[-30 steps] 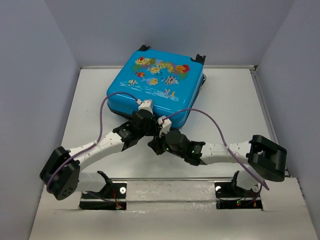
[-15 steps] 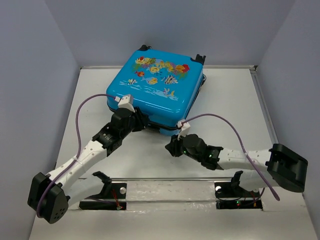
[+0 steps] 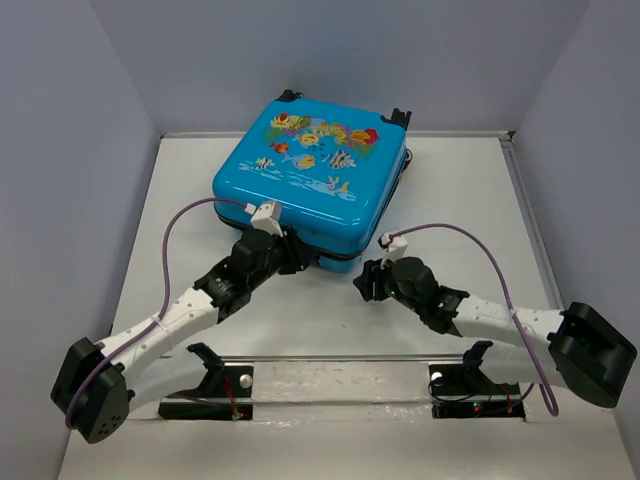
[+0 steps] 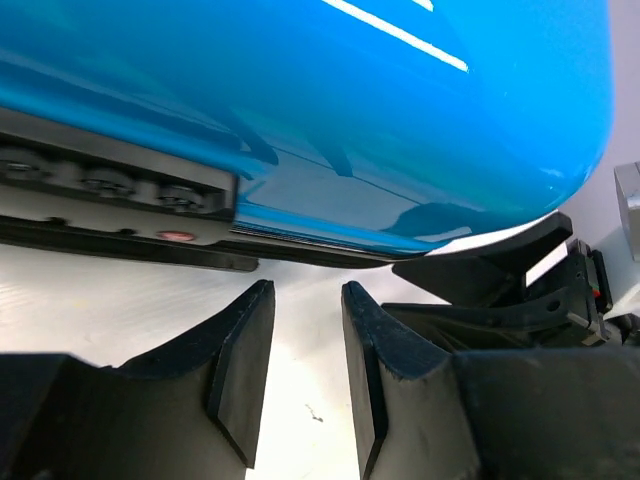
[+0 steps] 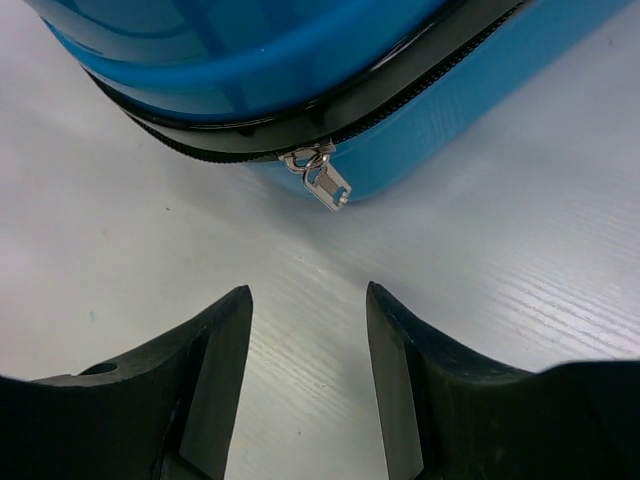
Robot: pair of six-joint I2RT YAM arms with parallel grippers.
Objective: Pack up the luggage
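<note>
The luggage point(image 3: 310, 165) is a bright-blue suitcase with fish print. It lies flat and only partly zipped at the back middle of the white table point(image 3: 470, 200). My left gripper point(image 3: 300, 258) is at its near edge, open by a narrow gap with nothing between the fingers. In the left wrist view the blue shell point(image 4: 300, 100) and a black fitting point(image 4: 110, 185) sit just above that gripper point(image 4: 308, 300). My right gripper point(image 3: 362, 280) stands open, a little off the near right corner. Its wrist view shows the luggage point(image 5: 250, 60) and a silver zipper pull point(image 5: 325, 180) hanging ahead of the gripper point(image 5: 308, 295), apart from it.
Grey walls close in the table on the left, back and right. Purple cables point(image 3: 190, 215) arch over both arms. The arm mounts point(image 3: 220, 385) sit on a strip at the near edge. Bare table lies left and right of the suitcase.
My right gripper has opened and drawn back to the right, away from the suitcase's near edge. My left arm swung left, then came back a little, its jaws still open.
</note>
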